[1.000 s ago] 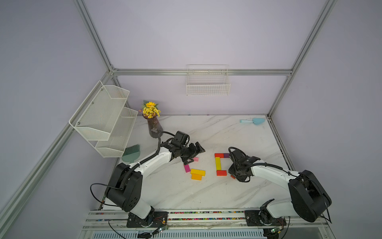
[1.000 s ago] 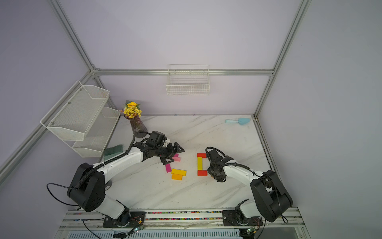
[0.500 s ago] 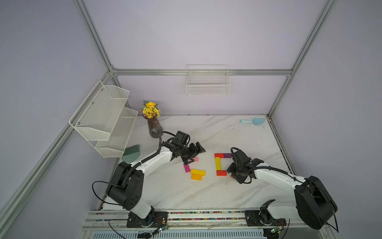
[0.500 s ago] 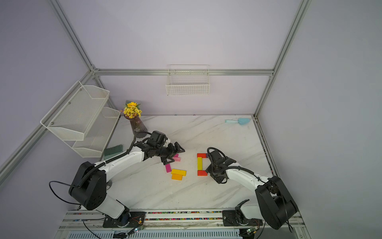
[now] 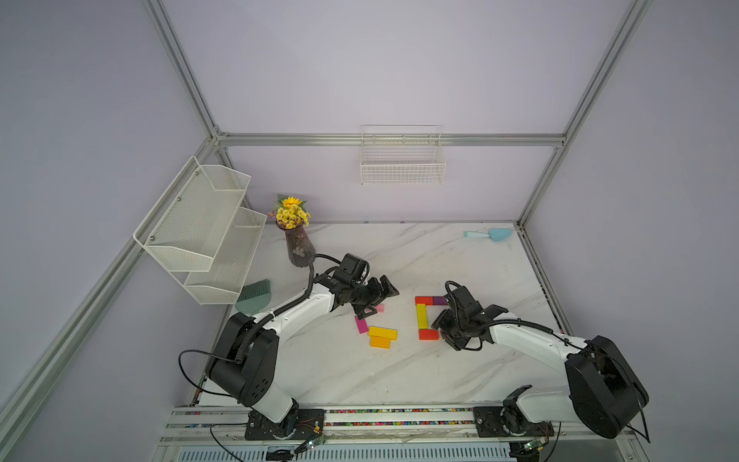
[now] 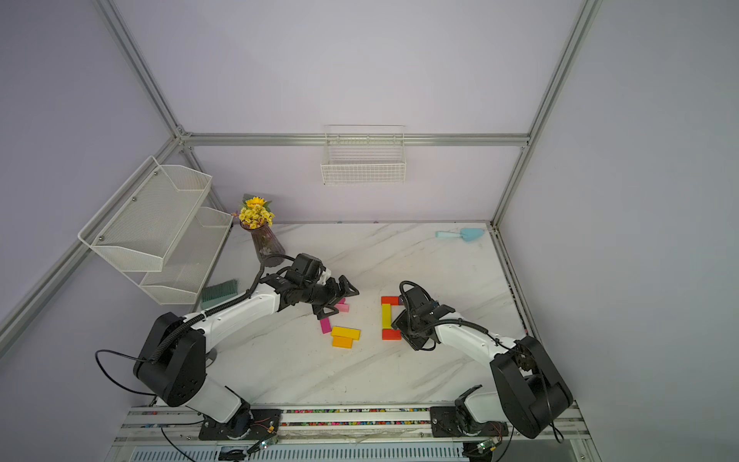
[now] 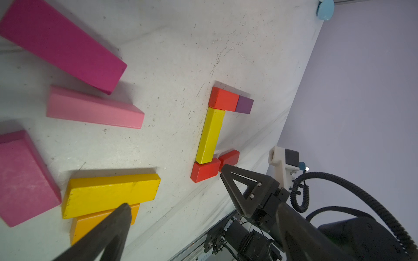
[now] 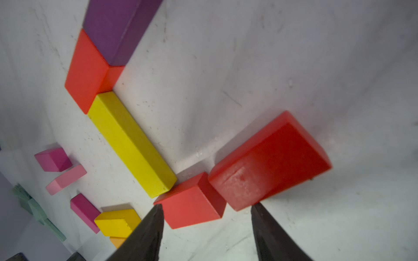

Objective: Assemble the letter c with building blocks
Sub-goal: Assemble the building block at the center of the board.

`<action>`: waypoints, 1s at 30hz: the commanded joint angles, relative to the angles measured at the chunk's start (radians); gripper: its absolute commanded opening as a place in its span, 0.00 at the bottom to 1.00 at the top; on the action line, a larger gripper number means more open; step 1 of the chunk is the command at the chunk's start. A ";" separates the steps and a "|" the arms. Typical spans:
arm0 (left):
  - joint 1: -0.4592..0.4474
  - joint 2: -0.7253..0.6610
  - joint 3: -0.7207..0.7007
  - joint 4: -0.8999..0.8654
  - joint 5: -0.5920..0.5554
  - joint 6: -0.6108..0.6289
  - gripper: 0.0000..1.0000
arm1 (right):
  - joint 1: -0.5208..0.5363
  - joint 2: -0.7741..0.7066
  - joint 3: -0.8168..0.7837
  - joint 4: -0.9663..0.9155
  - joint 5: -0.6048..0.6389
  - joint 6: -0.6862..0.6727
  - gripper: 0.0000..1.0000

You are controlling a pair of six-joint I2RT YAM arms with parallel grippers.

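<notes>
Right of centre in both top views, the empty, parted right gripper (image 8: 207, 206) faces the dark red block (image 8: 269, 162) just ahead, its long axis skewed off the lower red block (image 8: 190, 201); this arm is nearer.

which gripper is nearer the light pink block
Left. The left gripper hovers just beside the light pink block; the right gripper is farther off, at the two red blocks.

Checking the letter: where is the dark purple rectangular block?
In a top view, the dark purple rectangular block lies right of centre, touching the far red block.
</notes>
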 commanded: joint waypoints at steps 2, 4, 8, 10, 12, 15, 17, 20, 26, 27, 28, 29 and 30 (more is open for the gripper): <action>-0.006 -0.016 0.032 0.020 -0.004 -0.002 1.00 | -0.012 -0.022 0.061 0.004 -0.008 -0.004 0.64; -0.006 -0.015 0.033 0.019 -0.007 -0.002 1.00 | -0.031 -0.028 0.076 -0.027 -0.002 -0.026 0.64; -0.009 -0.013 0.040 0.013 -0.014 -0.003 1.00 | -0.107 -0.030 0.081 -0.044 -0.019 -0.085 0.64; -0.012 -0.011 0.041 0.009 -0.020 -0.005 1.00 | -0.148 -0.024 0.081 -0.041 -0.036 -0.121 0.64; -0.017 -0.007 0.040 0.008 -0.024 -0.011 1.00 | -0.188 0.002 0.099 -0.039 -0.063 -0.172 0.64; -0.028 -0.001 0.047 0.008 -0.032 -0.021 1.00 | -0.221 0.081 0.142 -0.039 -0.105 -0.249 0.64; -0.037 0.005 0.052 0.008 -0.042 -0.030 1.00 | -0.227 0.119 0.165 -0.041 -0.116 -0.284 0.64; -0.053 0.010 0.057 0.008 -0.063 -0.047 1.00 | -0.235 0.157 0.183 -0.038 -0.125 -0.317 0.64; -0.097 0.016 0.057 0.022 -0.118 -0.088 1.00 | -0.238 0.218 0.191 -0.032 -0.158 -0.370 0.64; -0.104 0.018 0.056 0.027 -0.129 -0.097 1.00 | -0.237 0.221 0.189 -0.033 -0.163 -0.377 0.64; -0.112 0.018 0.054 0.032 -0.138 -0.105 1.00 | -0.238 0.223 0.187 -0.033 -0.165 -0.383 0.64; -0.120 0.018 0.051 0.040 -0.151 -0.113 1.00 | -0.237 0.223 0.183 -0.033 -0.169 -0.389 0.64; -0.129 0.018 0.049 0.046 -0.161 -0.122 1.00 | -0.237 0.223 0.182 -0.035 -0.172 -0.393 0.64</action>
